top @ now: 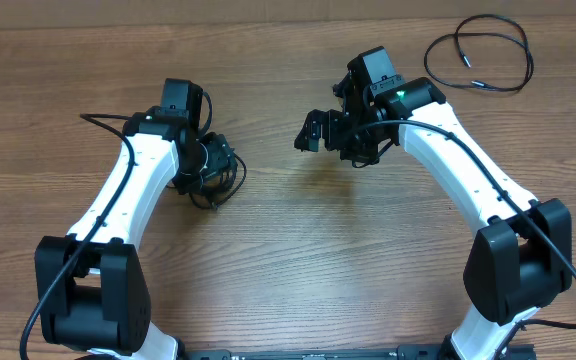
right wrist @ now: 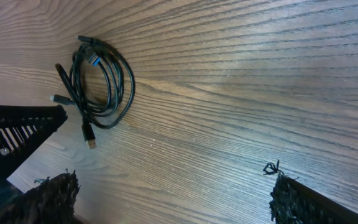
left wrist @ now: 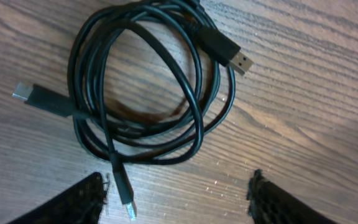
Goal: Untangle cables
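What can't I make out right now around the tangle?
Overhead: the cable bundle is mostly hidden under the left arm.
Left wrist: overlapping loops hide how many cables it holds; the top edge clips the coil.
Overhead: the loose cable has plug ends too small to identify.

**Overhead view:**
- The cable bundle (top: pixel 226 172) is mostly hidden under the wrist of the left arm (top: pixel 133 175). Only a few loops show at centre left.
- The fingers of that arm cannot be seen here.
- The plug ends of the loose cable (top: pixel 488 55) at upper right are too small to identify.

**Left wrist view:**
- The upper edge cuts off the top of the bundle.
- The lower edge cuts off the left gripper (left wrist: pixel 179 202), so only its fingertips (left wrist: pixel 82 199) show.

**Right wrist view:**
- The lower edge likewise cuts off the right gripper (right wrist: pixel 173 196).
- A dark ribbed part (right wrist: pixel 14 127) is cut off by the left edge and cannot be identified.
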Robot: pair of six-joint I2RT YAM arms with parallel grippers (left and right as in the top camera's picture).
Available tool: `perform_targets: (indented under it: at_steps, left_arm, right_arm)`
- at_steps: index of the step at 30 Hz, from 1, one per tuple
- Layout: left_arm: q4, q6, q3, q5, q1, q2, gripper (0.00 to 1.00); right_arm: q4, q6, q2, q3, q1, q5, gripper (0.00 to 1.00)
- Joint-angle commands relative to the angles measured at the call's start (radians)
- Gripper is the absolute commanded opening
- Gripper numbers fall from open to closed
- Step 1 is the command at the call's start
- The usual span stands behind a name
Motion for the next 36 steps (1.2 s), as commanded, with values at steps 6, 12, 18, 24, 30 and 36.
perform_targets:
  at_steps: [6, 12, 18, 24, 30, 36]
  left_arm:
    - [0.111, -0.052, -0.078, -0.047, -0.038, 0.005, 0.74]
    - [0.183, -0.005, -0.078, -0.107, -0.048, 0.006, 0.72]
    - [0.225, 0.000, -0.080, -0.135, -0.055, 0.010, 0.71]
    - [0.240, -0.001, -0.080, -0.154, -0.053, 0.049, 0.63]
    - [0.243, -0.001, -0.080, -0.143, -0.053, 0.103, 0.56]
    - [0.234, -0.001, -0.058, -0.140, -0.051, 0.091, 0.48]
  right_arm:
    - [0.005, 0.001, -0.019, -0.006, 0.000, 0.011, 1.00]
    - [0.005, 0.001, -0.019, -0.006, 0.000, 0.031, 1.00]
    - [0.004, 0.001, -0.019, -0.006, 0.000, 0.037, 1.00]
    - [-0.002, 0.001, -0.019, -0.006, 0.000, 0.037, 1.00]
    - [-0.002, 0.001, -0.019, -0.006, 0.000, 0.037, 1.00]
    - [0.006, 0.001, -0.019, -0.006, 0.000, 0.037, 1.00]
